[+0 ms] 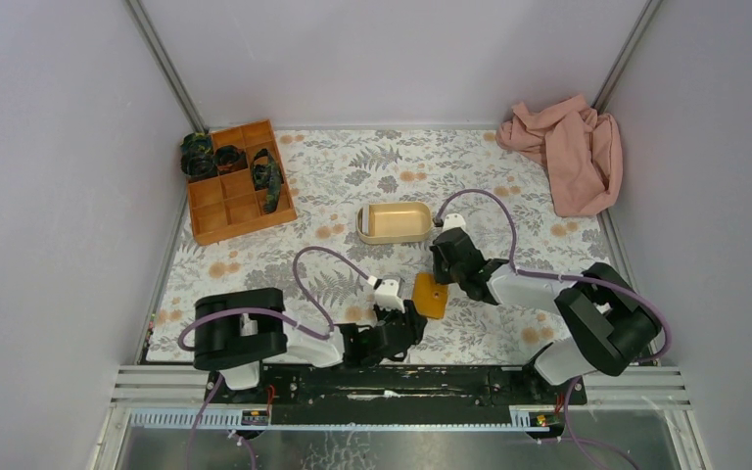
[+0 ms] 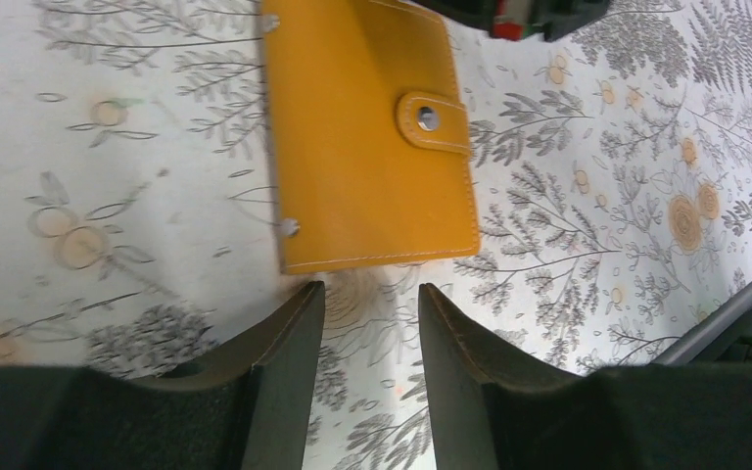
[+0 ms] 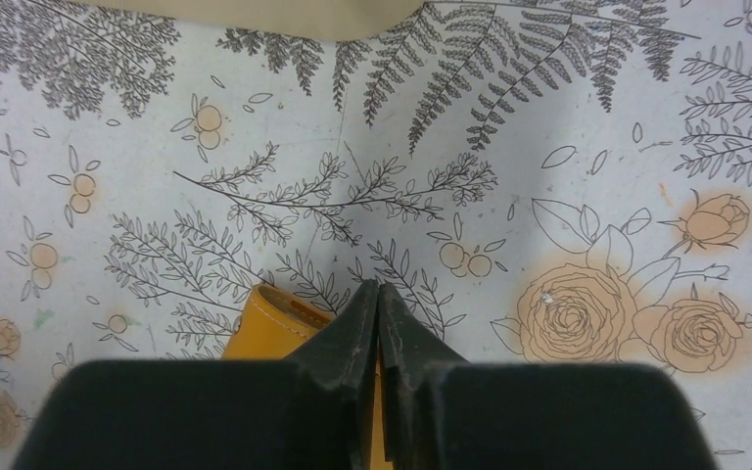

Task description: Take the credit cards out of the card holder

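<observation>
No cards are coming out yet: the card holder (image 1: pixel 430 295) is lying snapped shut, the left gripper (image 2: pixel 371 291) hanging half-open and empty at its seven o'clock, the right gripper (image 3: pixel 379 289) sitting pinched closed at one.

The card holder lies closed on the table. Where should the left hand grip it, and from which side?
Likely its near short edge, from the robot's side: the open left hand faces that edge of the card holder. It lies flat, so pinch across its thickness. The snap tab is fastened.
</observation>
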